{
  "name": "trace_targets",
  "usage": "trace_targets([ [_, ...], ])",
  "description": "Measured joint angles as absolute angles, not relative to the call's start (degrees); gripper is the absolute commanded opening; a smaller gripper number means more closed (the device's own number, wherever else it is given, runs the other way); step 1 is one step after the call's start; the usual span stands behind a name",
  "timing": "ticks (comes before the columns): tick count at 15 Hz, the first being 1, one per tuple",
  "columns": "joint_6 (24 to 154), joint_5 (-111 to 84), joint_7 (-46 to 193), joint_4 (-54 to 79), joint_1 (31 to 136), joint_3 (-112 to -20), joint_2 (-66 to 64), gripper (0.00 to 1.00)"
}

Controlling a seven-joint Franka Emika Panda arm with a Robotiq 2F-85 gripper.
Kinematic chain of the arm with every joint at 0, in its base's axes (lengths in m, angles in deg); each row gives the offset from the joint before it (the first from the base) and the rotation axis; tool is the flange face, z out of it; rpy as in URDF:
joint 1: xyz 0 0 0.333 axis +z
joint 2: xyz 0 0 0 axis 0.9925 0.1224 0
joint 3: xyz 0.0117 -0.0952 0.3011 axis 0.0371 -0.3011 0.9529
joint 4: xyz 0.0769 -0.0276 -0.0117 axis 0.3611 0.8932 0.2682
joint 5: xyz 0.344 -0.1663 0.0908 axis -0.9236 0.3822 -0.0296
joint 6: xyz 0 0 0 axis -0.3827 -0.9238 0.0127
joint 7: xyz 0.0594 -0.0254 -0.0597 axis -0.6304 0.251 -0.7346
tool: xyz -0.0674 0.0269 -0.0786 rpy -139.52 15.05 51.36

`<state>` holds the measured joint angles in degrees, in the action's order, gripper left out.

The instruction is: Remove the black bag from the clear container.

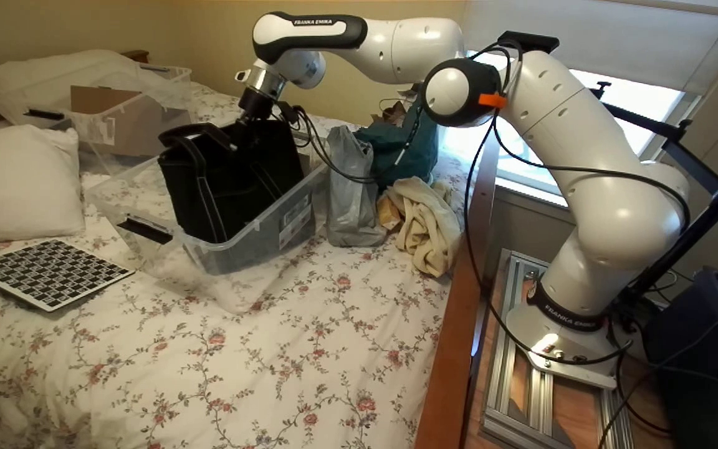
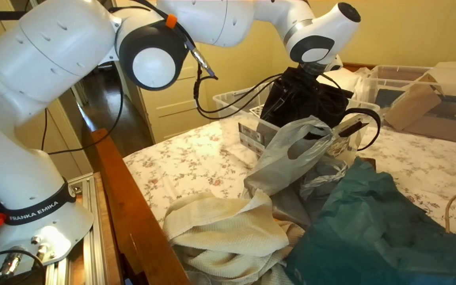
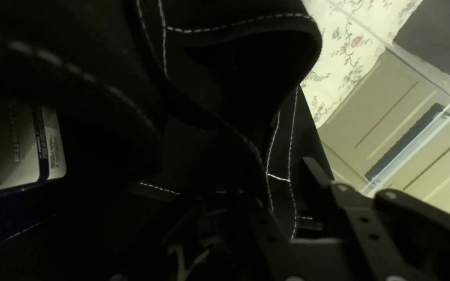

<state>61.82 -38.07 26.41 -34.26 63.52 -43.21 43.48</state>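
The bag sits in the bin, poking well above its rim — reached, I'd say, but lifting out is left; the gripper is at its top — gripping or not, I can't tell

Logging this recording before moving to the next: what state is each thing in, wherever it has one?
Clear container: upright, uncovered
Black bag: partly inside the clear container, its top above the rim
Gripper: at the black bag; partly open; can't tell whether it's closing
Gray plastic bag: crumpled
Cream cloth: bunched up
Teal cloth: crumpled
Checkered board: lying pattern side up
Window shade: partly lowered
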Motion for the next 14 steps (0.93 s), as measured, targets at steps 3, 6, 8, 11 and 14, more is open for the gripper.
trace_targets([
  [3,61.8,-39.1,25.3,-34.3,62.0,-41.8,43.6,0.0],
  [6,61.8,-40.3,23.6,-34.5,60.9,-39.8,43.5,0.01],
  [8,61.9,-40.5,23.3,-34.8,60.6,-39.1,43.3,0.01],
  [11,63.0,-40.1,23.4,-35.0,61.1,-39.2,42.1,0.01],
  [14,64.5,-38.5,23.6,-34.9,62.5,-39.9,39.9,0.01],
])
